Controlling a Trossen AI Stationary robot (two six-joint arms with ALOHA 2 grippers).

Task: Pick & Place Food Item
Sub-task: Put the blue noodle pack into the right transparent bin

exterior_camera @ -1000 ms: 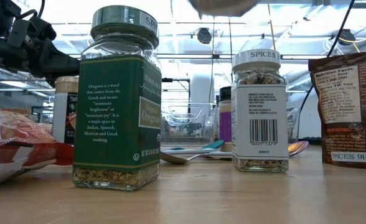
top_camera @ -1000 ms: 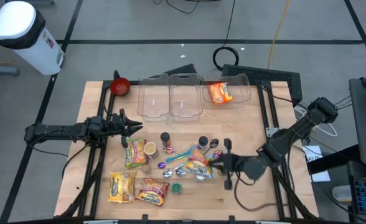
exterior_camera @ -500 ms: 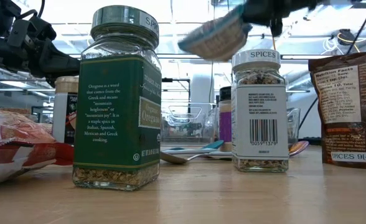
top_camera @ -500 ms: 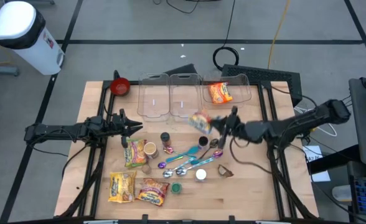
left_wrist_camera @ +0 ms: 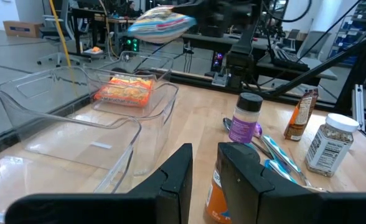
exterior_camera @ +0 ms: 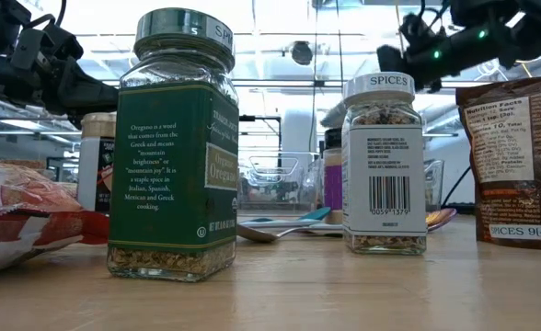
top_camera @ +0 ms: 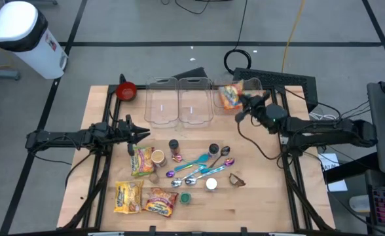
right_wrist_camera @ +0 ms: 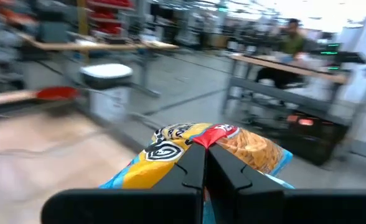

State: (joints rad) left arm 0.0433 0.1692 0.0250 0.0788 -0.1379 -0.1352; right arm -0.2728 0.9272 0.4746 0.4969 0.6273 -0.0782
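A: Right gripper (right_wrist_camera: 198,163) — I see its fingers pinched tight on the snack bag (right_wrist_camera: 198,149), yellow and blue, noodle print, held off the table. In the high view that gripper (top_camera: 245,98) sits upper right of centre, bag (top_camera: 235,90) above the rightmost clear bin (top_camera: 261,98).

B: Anything in that bin?

A: One orange noodle packet (top_camera: 230,98) lying flat inside. From the left wrist, the held bag (left_wrist_camera: 161,26) hangs at top centre, clear of the packet (left_wrist_camera: 126,90) below it.

B: Left side?

A: Left gripper (top_camera: 139,134) is parked at left centre of the high view, holding nothing, fingers nearly closed with a narrow gap. I'm leaving it there.

B: Table, near to far?

A: Low view: oregano jar (exterior_camera: 172,147) closest, left of centre; spices jar (exterior_camera: 384,165) right of it; brown spice pouch (exterior_camera: 519,161) at right edge; spoons (exterior_camera: 284,225) behind; clear bins farthest.
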